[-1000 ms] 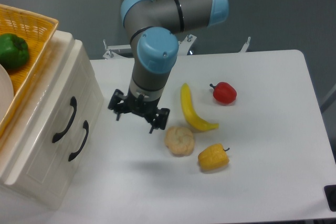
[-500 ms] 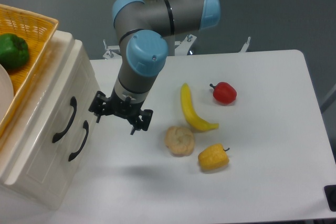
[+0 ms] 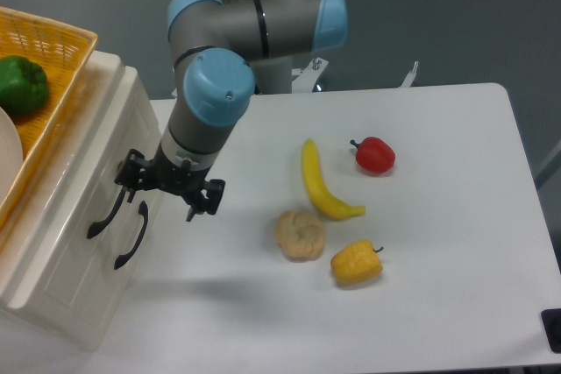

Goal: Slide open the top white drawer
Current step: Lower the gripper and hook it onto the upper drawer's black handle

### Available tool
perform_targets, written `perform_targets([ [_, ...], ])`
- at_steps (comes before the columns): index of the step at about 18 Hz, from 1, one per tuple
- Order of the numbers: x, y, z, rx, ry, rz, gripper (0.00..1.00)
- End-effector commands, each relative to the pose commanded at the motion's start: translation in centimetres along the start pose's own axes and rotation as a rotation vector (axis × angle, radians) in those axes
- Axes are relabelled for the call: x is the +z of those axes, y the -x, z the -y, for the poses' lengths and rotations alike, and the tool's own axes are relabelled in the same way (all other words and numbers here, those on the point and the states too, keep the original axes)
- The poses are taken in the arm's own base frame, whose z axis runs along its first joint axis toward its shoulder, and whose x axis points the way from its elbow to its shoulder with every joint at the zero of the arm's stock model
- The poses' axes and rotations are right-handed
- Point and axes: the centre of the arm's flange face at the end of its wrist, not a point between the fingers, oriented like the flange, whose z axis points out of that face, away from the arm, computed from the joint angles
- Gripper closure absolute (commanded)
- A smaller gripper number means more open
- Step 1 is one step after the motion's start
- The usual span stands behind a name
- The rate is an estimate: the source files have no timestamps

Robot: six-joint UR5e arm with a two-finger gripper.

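Observation:
The top white drawer [image 3: 83, 183] is the upper of two in the cream cabinet at the left, and it is shut. Its curved black handle [image 3: 105, 215] runs down the front panel. My gripper [image 3: 165, 202] hangs just to the right of the cabinet front, jaws open and empty. Its left fingertip [image 3: 133, 192] is at the upper end of that handle, touching it or just in front of it; I cannot tell which. The lower drawer's handle [image 3: 131, 236] sits just below the gripper.
A yellow woven basket [image 3: 53, 85] with a green pepper [image 3: 21, 83] stands on the cabinet top. On the table to the right lie a banana [image 3: 320, 181], a red pepper [image 3: 375, 155], a bread roll [image 3: 300, 234] and a yellow pepper [image 3: 356, 263].
My gripper has moved left across the table, from beside the bread roll to the cabinet front at the top handle. It stays open. The drawers have not moved.

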Motion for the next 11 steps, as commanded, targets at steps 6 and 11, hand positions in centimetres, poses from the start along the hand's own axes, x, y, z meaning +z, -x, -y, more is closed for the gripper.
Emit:
perform_targets([
  [6,0.7,-0.6,-0.2,0.008,0.012,-0.004,0.0],
  [11,1.2,-0.6,-0.1,0.008,0.02,-0.006,0.0],
])
